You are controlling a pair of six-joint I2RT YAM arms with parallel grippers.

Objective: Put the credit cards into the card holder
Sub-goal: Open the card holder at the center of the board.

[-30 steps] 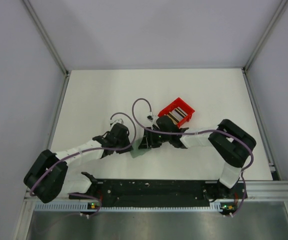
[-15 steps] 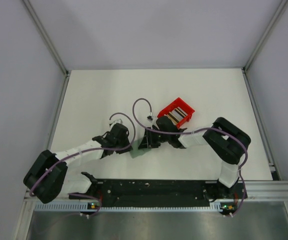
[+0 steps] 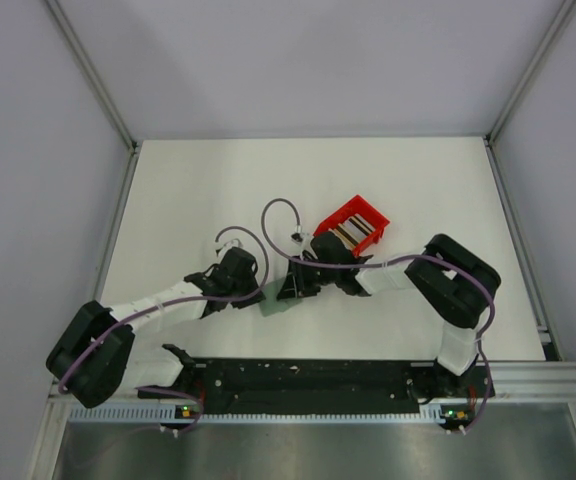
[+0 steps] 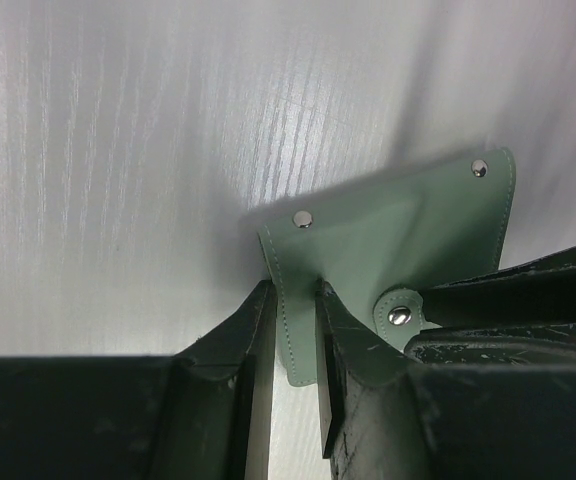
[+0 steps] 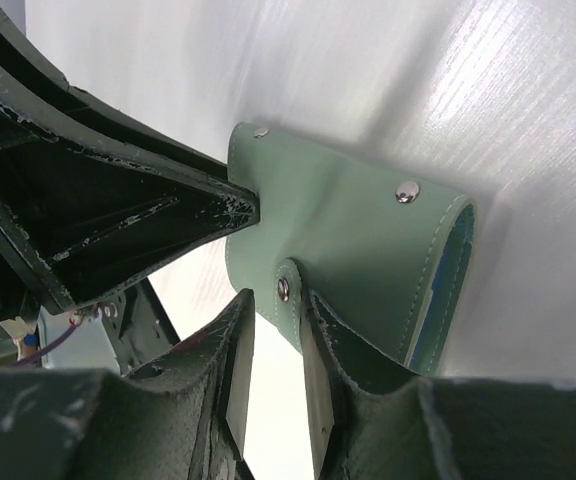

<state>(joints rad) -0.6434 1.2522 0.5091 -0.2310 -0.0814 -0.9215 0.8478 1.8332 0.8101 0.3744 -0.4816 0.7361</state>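
Note:
The grey-green card holder (image 3: 274,302) is between my two grippers near the table's front middle. In the left wrist view the holder (image 4: 408,225) shows its snaps, and my left gripper (image 4: 293,300) has its fingers close together with the holder's stitched corner between them. In the right wrist view the holder (image 5: 368,250) is folded, with blue showing at its right edge. My right gripper (image 5: 278,300) is nearly closed around the snap tab (image 5: 284,289). The credit cards (image 3: 358,231), tan and whitish, lie in the red bin (image 3: 340,212). The grippers nearly touch in the top view: left (image 3: 258,294), right (image 3: 287,289).
The red bin sits just behind my right gripper. My right gripper's dark finger (image 4: 513,290) crosses the left wrist view, and my left gripper's body (image 5: 98,200) fills the right wrist view's left side. White walls with metal rails (image 3: 118,210) bound the table.
The right arm's elbow has shifted a little to the left. Both grippers and the card holder have stayed almost in place.

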